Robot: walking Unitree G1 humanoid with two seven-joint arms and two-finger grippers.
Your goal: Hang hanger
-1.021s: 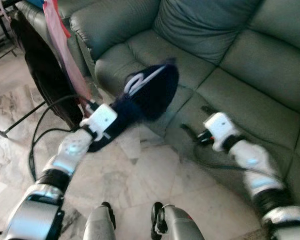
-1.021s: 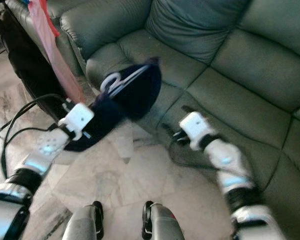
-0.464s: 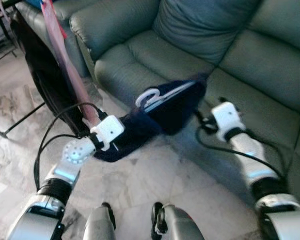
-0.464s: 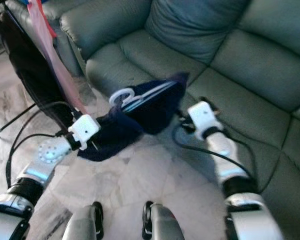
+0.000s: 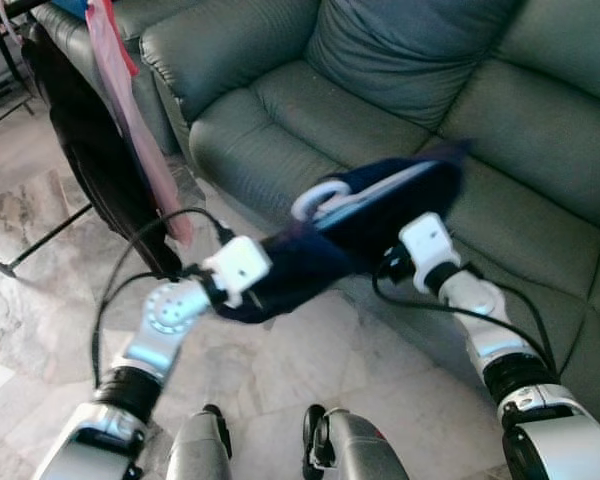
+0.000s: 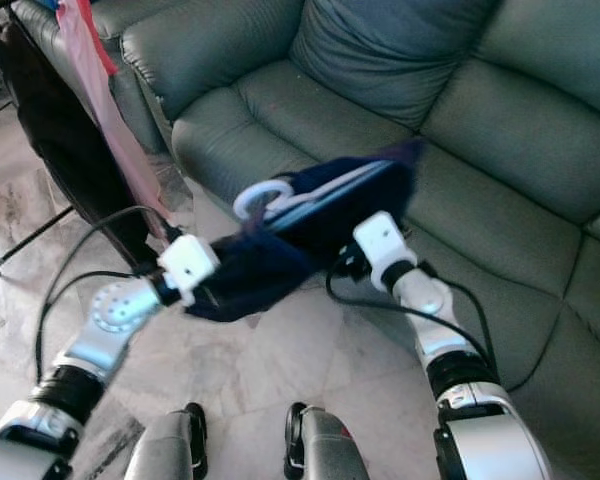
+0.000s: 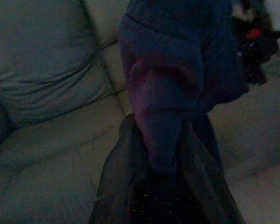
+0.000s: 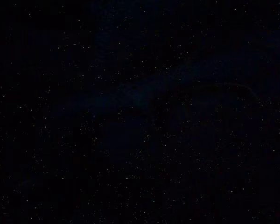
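Before the sofa [image 5: 400, 90], left end effector [image 7: 158, 186] stays clamped on the garment [image 5: 310, 255] carrying the hanger [image 5: 325, 195]. Right end effector [image 5: 392, 262] has closed in beneath it; grip indeterminate. Rack [image 5: 10, 60] remains distant.

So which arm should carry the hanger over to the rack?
Left, probably. The left tool grips the dark garment on the white hanger, and the rack with hanging clothes stands on the robot's left. The right tool sits on the sofa side.
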